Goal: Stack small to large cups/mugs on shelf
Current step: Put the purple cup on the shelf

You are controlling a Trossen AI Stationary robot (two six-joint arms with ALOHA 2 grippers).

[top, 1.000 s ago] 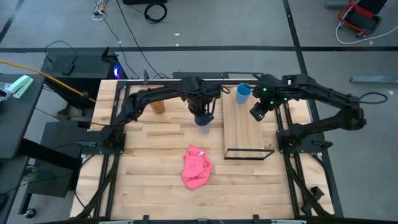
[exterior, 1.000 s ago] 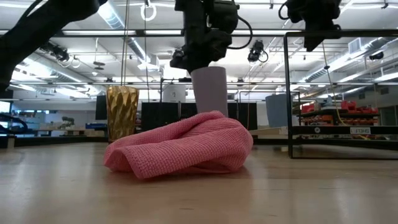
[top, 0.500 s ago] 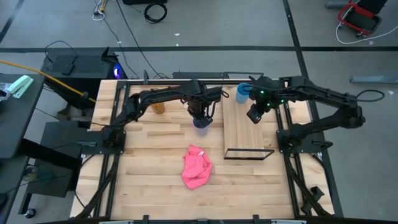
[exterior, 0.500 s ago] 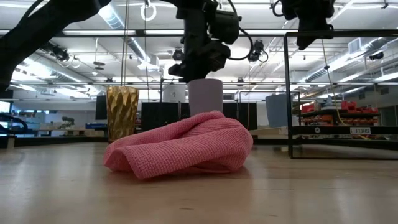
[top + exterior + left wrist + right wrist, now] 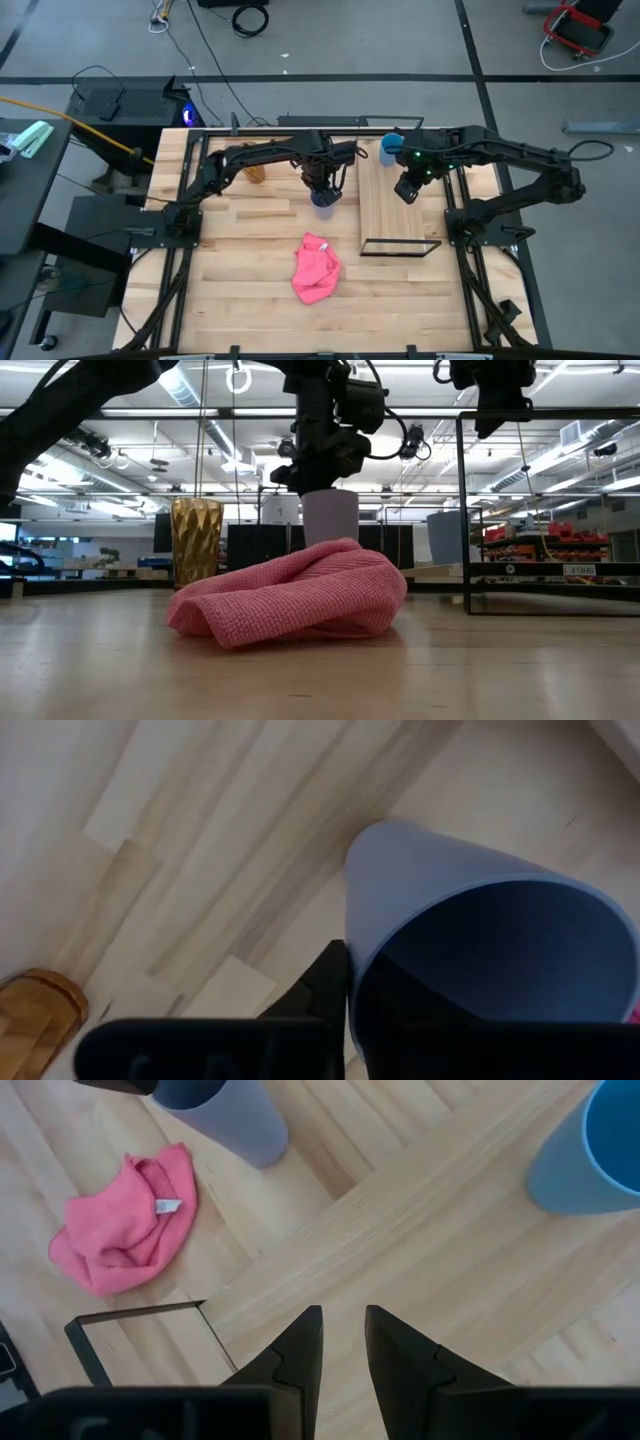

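Purple cup (image 5: pixel 324 199): gripped by my left claw (image 5: pixel 322 190), on the desk (image 5: pixel 240 260) at the shelf's (image 5: pixel 390 210) nine o'clock, ready to carry. Blue cup (image 5: pixel 390 150): shelf's twelve o'clock end. Right claw (image 5: pixel 342 1342): empty, slightly parted, above shelf.

Crumpled pink cloth (image 5: pixel 316 269) lying on table (image 5: pixel 240 300).

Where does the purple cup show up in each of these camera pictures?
High view: purple cup at the table's middle, under the left hand.
Low view: upper centre, behind the pink cloth.
Left wrist view: fills the right half, close up.
Right wrist view: top edge, left of centre.
Shared landmark: the pink cloth, just beside the cup, except in the left wrist view.
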